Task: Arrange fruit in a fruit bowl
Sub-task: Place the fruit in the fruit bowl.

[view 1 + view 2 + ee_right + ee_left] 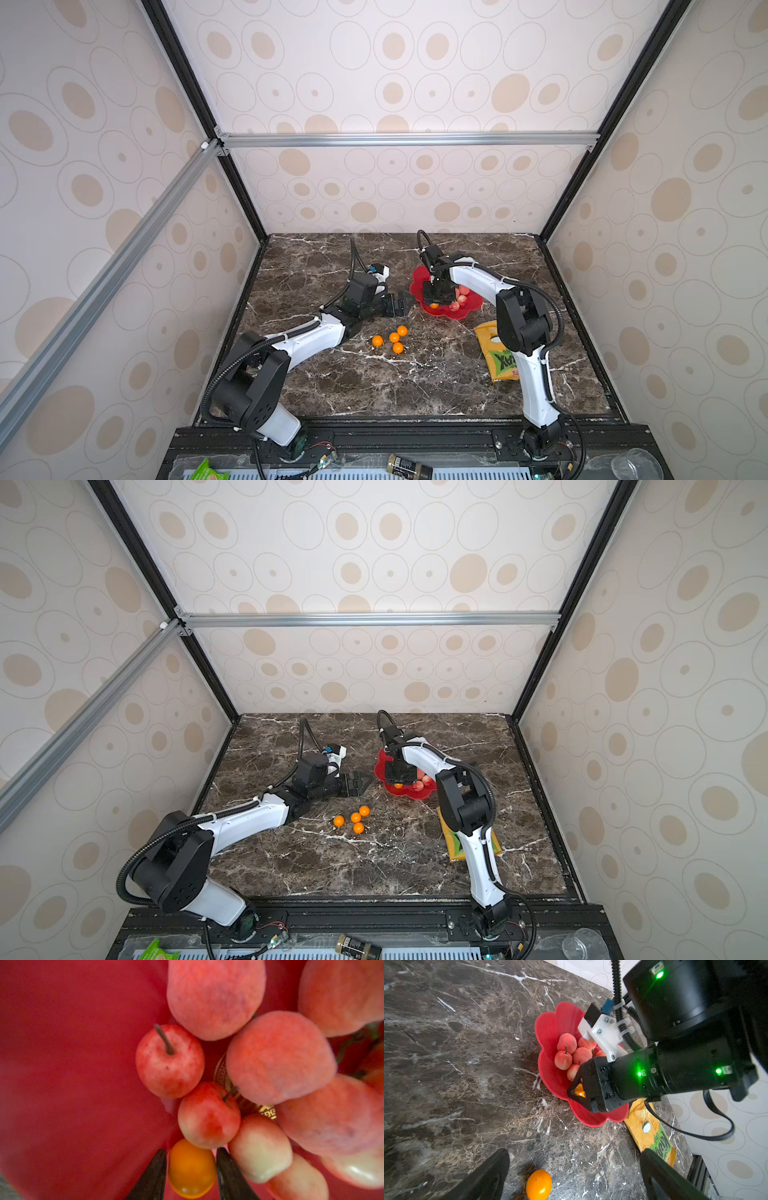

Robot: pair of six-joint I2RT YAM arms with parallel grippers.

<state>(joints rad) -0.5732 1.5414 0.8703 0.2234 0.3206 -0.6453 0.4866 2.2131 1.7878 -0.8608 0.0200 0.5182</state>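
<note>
The red scalloped fruit bowl (473, 309) (556, 1020) sits at the table's middle right and holds several pink-red peach-like fruit (566, 1043) (278, 1057). My right gripper (434, 303) (191, 1149) reaches down into the bowl. Its fingers stand slightly apart on either side of a small orange fruit (191, 1169) (579, 1092) lying on the bowl's floor. Several orange fruit (394, 337) (355, 817) lie on the marble in front of the bowl. My left gripper (405, 305) (575, 1153) hovers wide open just left of the bowl with nothing in it, and one orange fruit (538, 1184) lies below it.
A yellow-green snack bag (494, 353) (652, 1132) lies right of the loose fruit, partly under my right arm. On the front ledge are a dark bottle (409, 464), a clear cup (636, 463) and a green packet (208, 471). Patterned walls enclose the table.
</note>
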